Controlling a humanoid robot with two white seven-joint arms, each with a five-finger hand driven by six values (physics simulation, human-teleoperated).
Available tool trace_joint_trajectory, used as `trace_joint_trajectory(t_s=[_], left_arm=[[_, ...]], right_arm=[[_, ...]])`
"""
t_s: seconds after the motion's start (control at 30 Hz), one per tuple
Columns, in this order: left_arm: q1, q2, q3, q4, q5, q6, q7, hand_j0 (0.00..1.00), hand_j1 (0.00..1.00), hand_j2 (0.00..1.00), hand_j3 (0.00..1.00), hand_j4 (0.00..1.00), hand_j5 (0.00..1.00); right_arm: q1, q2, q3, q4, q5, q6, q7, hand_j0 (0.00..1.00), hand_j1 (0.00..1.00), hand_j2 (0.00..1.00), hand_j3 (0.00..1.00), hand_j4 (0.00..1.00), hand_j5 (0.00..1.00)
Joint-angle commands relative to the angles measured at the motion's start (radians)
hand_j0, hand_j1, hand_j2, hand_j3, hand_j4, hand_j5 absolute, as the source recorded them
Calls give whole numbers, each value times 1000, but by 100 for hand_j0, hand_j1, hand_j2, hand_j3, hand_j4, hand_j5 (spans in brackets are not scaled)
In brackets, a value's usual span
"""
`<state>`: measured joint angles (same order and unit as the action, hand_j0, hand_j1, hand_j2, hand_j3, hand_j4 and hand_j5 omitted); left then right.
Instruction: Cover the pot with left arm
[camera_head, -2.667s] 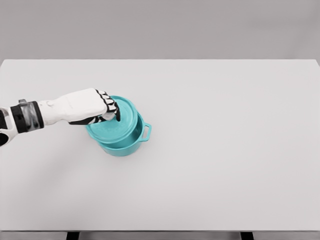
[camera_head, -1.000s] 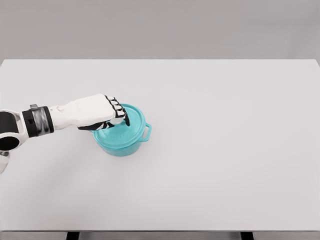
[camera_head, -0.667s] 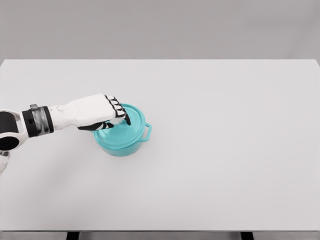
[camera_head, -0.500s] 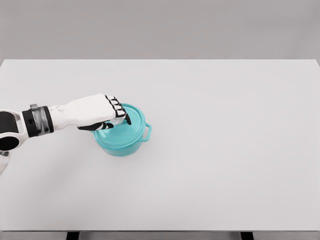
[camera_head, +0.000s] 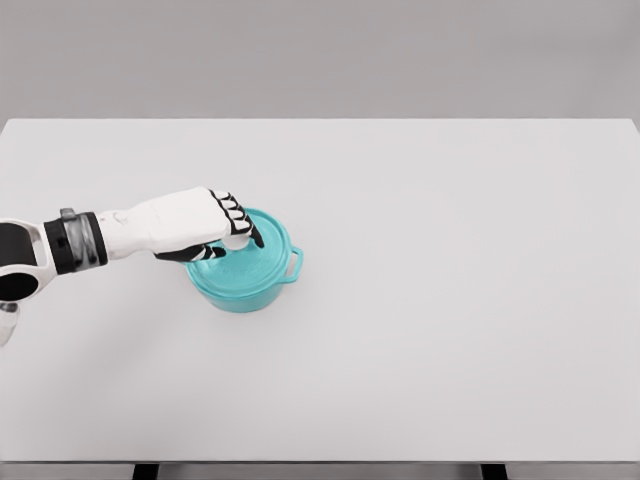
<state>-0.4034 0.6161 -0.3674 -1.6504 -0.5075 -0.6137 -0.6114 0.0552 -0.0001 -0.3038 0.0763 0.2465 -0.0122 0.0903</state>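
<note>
A teal pot (camera_head: 262, 296) with a side handle stands on the white table (camera_head: 450, 250), left of the middle. Its teal lid (camera_head: 262, 260) lies flat on the pot's rim and covers the opening. My left hand (camera_head: 232, 238) reaches in from the left and sits over the lid's left part, its fingers curled around the pale knob on top. The hand hides most of the knob. The right arm is out of view.
The table's front edge (camera_head: 320, 462) runs along the bottom of the view, with two dark legs showing below it.
Since 2.7 s ago the lid moved right and down from a tilted, offset pose onto the pot. Over the last second the hand and lid have hardly moved.
</note>
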Motion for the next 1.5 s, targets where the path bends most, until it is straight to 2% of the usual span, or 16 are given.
trace_joint_trajectory(t_s=[0.0,0.17,0.6,0.8,1.1,1.17,1.23,1.4,1.43,1.47], left_arm=[[0,1,1,0,6,3,0,68,68,68,68,68,68],[-2,1,2,-3,6,3,0,69,69,69,69,69,69],[-9,2,10,-8,9,3,0,78,78,78,78,78,78],[-9,8,12,-9,14,3,0,78,78,78,78,78,78],[-9,37,30,-14,37,3,0,78,78,78,78,78,78],[-9,47,44,-37,46,3,0,78,78,78,78,78,78],[-9,85,45,-42,70,3,0,78,78,78,78,78,78],[-9,192,47,-74,182,3,0,86,86,86,86,86,86],[-12,220,61,-71,193,3,0,97,97,97,97,97,97],[-6,228,119,-68,192,3,0,100,100,100,100,100,100]], right_arm=[[0,0,0,0,0,0,0,100,100,100,100,100,100],[0,0,0,0,0,0,0,100,100,100,100,100,100],[0,0,0,0,0,0,0,100,100,100,100,100,100],[0,0,0,0,0,0,0,100,100,100,100,100,100],[0,0,0,0,0,0,0,100,100,100,100,100,100],[0,0,0,0,0,0,0,100,100,100,100,100,100],[0,0,0,0,0,0,0,100,100,100,100,100,100],[0,0,0,0,0,0,0,100,100,100,100,100,100],[0,0,0,0,0,0,0,100,100,100,100,100,100],[0,0,0,0,0,0,0,100,100,100,100,100,100]])
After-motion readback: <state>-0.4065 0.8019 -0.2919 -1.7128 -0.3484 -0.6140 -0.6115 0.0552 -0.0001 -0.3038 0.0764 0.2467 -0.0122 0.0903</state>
